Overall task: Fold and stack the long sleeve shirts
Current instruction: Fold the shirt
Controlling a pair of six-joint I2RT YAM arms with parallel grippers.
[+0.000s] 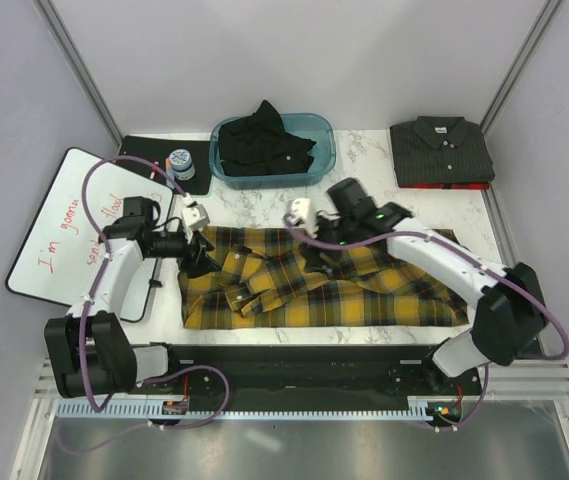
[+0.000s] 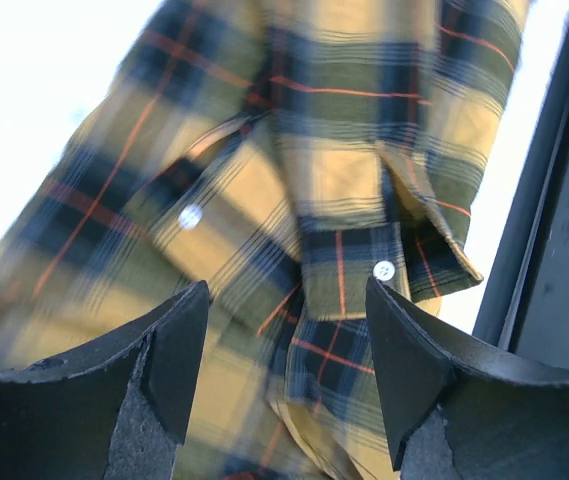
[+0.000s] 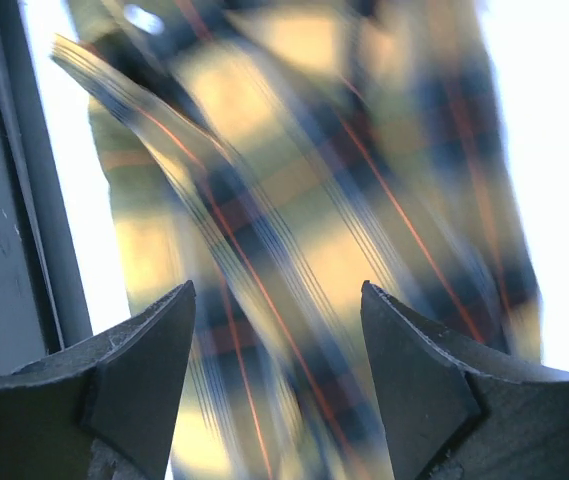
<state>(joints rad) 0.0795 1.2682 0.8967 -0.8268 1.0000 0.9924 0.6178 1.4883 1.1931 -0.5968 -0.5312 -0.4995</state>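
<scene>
The yellow-and-black plaid shirt (image 1: 364,295) lies rumpled across the middle of the table, with a sleeve folded over its left half. My left gripper (image 1: 201,258) hovers over its left edge, jaws open (image 2: 286,330), above a buttoned cuff (image 2: 384,265). My right gripper (image 1: 320,256) is over the shirt's upper middle, also open (image 3: 276,335), and the plaid (image 3: 294,200) below it is blurred. Neither pair of jaws has cloth between them. The dark charcoal shirt (image 1: 442,150) lies folded at the back right. The black shirt (image 1: 264,148) is bunched in a blue bin (image 1: 322,160).
A whiteboard (image 1: 74,235) with red writing lies at the left, under my left arm. A small blue-lidded jar (image 1: 181,163) stands on a black mat (image 1: 149,152) behind it. Something red (image 1: 434,186) shows under the charcoal shirt. A black strip (image 1: 314,355) runs along the table's near edge.
</scene>
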